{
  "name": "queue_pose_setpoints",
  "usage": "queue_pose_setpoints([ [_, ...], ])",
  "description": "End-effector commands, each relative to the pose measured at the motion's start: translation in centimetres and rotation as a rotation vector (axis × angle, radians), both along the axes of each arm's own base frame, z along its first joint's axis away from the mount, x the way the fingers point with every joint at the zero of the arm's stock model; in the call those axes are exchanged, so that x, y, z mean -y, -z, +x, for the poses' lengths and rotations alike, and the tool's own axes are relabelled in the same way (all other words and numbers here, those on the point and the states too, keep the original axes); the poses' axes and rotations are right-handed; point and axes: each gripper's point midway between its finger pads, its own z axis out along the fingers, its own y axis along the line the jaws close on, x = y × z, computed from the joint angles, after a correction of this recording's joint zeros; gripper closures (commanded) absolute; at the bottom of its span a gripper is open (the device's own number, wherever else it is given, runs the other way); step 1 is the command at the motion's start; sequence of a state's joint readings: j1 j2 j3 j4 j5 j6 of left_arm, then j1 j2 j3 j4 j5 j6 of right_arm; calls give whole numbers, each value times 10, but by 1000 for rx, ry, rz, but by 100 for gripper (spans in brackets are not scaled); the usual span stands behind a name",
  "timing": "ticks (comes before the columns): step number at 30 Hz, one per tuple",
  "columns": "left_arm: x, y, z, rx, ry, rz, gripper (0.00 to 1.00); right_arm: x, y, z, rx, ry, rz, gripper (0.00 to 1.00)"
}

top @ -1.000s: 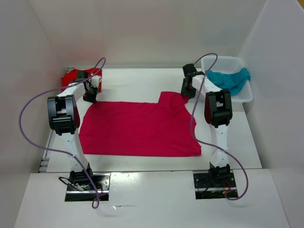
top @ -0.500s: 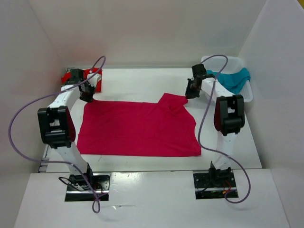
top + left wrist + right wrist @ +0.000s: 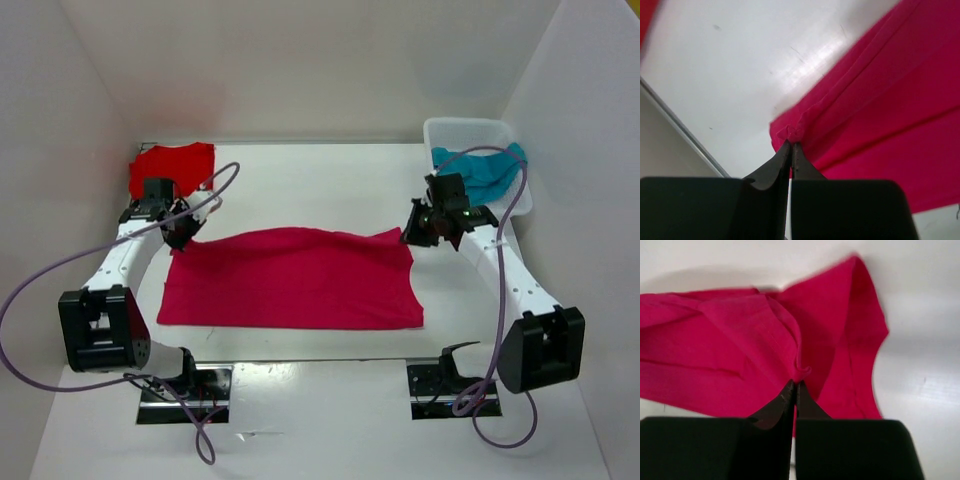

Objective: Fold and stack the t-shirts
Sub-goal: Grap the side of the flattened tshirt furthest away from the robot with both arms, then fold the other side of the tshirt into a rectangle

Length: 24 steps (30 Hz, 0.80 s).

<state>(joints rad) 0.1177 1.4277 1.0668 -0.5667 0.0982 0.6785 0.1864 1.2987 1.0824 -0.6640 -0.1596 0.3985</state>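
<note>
Pinching the far corners of the crimson-pink t-shirt point(image 3: 290, 285) lying mid-way across the desk point(image 3: 300, 185), left claw point(image 3: 185, 240) and right claw point(image 3: 414, 233) each clamped tight on its cloth, and needing level, matched travel toward the near hem for a square fold

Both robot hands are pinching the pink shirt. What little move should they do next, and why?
Probably carry the far edge toward the near hem: the left gripper and right gripper are each shut on a far corner of the soft crimson-pink cotton t-shirt, raised off the table.
</note>
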Motion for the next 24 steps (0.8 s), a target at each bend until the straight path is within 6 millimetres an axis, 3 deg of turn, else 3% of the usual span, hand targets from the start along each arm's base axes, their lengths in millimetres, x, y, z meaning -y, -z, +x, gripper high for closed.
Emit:
queue_pose_setpoints([
  [1,1,16,-34,-90,56,28,100,-6,16,-45,-146,30,26,100],
  [3,2,18,-44,-98,56,26,100,-10,17,-56,-184,36,34,100],
  [4,-2,28,-53,-133,54,51,100,-12,17,-59,-211,37,43,100],
  [8,-11,38,-74,-173,69,118,100,-12,34,-94,-362,38,-31,100],
  [14,-17,42,-74,-160,73,157,100,0,44,-123,-431,56,-149,100],
  [21,-27,44,-70,-146,109,247,100,-2,57,-142,-485,31,-186,100],
  [24,-34,32,-51,-70,92,289,100,-1,57,-144,-489,27,-200,100],
])
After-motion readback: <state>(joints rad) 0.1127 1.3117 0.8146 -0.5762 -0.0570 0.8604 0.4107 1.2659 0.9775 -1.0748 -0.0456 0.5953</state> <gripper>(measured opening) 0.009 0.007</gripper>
